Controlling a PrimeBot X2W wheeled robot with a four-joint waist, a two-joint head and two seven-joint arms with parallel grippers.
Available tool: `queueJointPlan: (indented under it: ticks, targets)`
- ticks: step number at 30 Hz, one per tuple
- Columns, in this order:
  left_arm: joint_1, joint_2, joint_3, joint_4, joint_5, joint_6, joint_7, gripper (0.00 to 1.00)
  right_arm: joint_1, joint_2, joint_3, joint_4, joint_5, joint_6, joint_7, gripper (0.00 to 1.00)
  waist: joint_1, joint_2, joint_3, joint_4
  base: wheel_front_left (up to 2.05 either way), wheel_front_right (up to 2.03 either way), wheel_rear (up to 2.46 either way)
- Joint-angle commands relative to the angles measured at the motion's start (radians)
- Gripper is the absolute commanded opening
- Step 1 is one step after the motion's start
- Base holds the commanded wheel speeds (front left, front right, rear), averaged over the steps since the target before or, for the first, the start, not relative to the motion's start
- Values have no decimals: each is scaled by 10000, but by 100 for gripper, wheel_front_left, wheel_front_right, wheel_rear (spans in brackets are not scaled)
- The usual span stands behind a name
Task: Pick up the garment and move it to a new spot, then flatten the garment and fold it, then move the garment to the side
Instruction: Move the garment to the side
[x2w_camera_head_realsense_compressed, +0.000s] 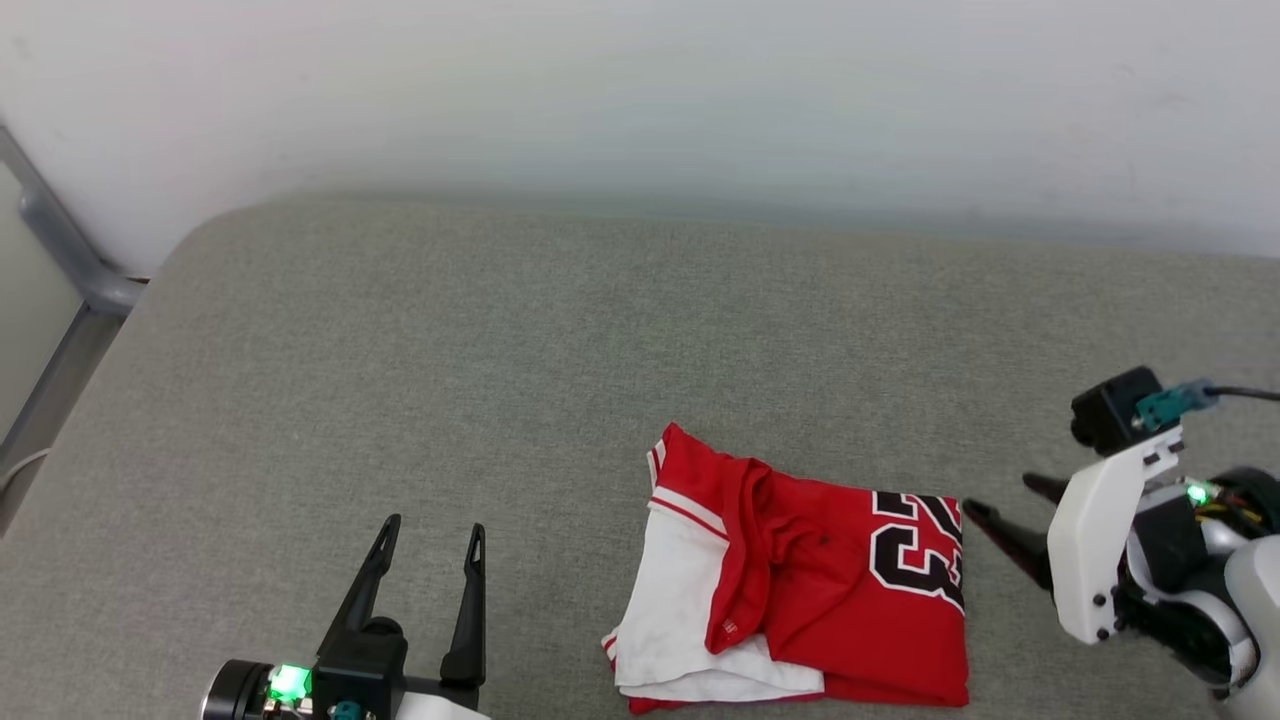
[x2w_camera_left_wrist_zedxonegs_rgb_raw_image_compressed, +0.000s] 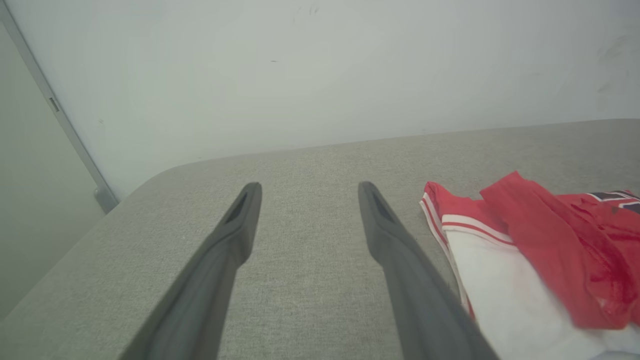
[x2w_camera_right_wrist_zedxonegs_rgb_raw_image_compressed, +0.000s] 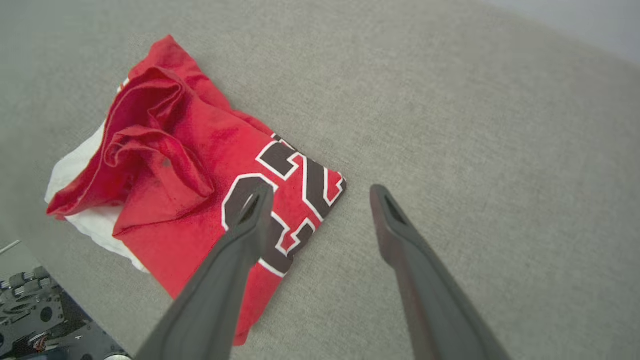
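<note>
The garment lies in a folded bundle on the grey cushion near its front edge, red with a white sleeve on its left and a black "23" on its right. My left gripper stands open to the garment's left, apart from it, with bare cushion between its fingers. In the left wrist view the garment lies to the right of the open left gripper. My right gripper is open just right of the garment, pointing at its right edge. In the right wrist view one finger of the right gripper overlaps the garment's number; contact cannot be told.
The grey cushion stretches wide behind and left of the garment. A white wall rises behind it. A grey metal frame stands off the cushion's left corner. Dark parts of the robot's base show below the cushion's front edge.
</note>
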Motion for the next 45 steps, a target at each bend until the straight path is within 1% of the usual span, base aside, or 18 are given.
queueJointPlan:
  ticks: [1,3,7,15,16,19,23,24,25,26,30,36,40,45]
  targets:
    - [-188,-34,-11,-10,24,-28,-22,100,210,-43,97,138,136,-9,130,100,0,-1,122,93,0,0,0]
    - [-232,-47,-16,-21,20,-41,-22,100,345,-18,241,350,324,-9,342,100,0,-1,248,165,0,0,0]
    - [-419,-73,-29,-26,27,-53,-22,100,346,372,297,907,549,-9,275,100,0,-1,527,286,0,0,0]
    - [-803,-95,-110,12,76,-136,-22,100,310,985,861,2093,347,-9,-120,100,0,-1,1062,523,0,0,0]
    - [-803,-95,-110,12,76,-136,-22,100,310,985,861,2093,347,-9,-120,100,0,-1,1062,523,0,0,0]
    - [-880,-108,-100,31,71,-115,-22,100,537,1233,1361,2647,337,-4,-232,100,0,-1,1197,575,0,0,0]
    - [-929,-134,-109,50,56,-96,-22,100,699,1329,1771,2864,540,10,-449,100,0,-1,1263,593,0,0,0]
    - [-932,-140,-110,59,54,-86,-22,100,698,1322,1828,2846,567,19,-564,97,0,-1,1268,592,0,0,0]
    - [-932,-147,-114,72,47,-78,-22,100,656,1305,1858,2812,603,19,-716,24,0,-1,1266,585,0,0,0]
    - [-934,-152,-118,86,40,-76,-22,100,594,1269,1897,2792,626,19,-802,0,0,-1,1256,575,0,0,0]
    - [-898,-164,-130,140,29,-92,-22,100,190,1009,1811,2605,647,5,-1345,0,0,-1,1149,517,0,0,0]
    - [-691,-143,-84,161,22,-49,-22,100,-479,600,1640,2002,449,-9,-2289,0,0,-1,878,298,0,0,0]
    - [-519,-126,-7,104,-18,-3,-22,100,-757,219,1748,1469,231,-9,-2526,0,0,-1,705,-98,0,0,0]
    - [-404,-114,81,-51,-18,55,-22,100,-1134,-536,1922,685,-307,-9,-2519,0,0,-1,675,-807,0,0,0]
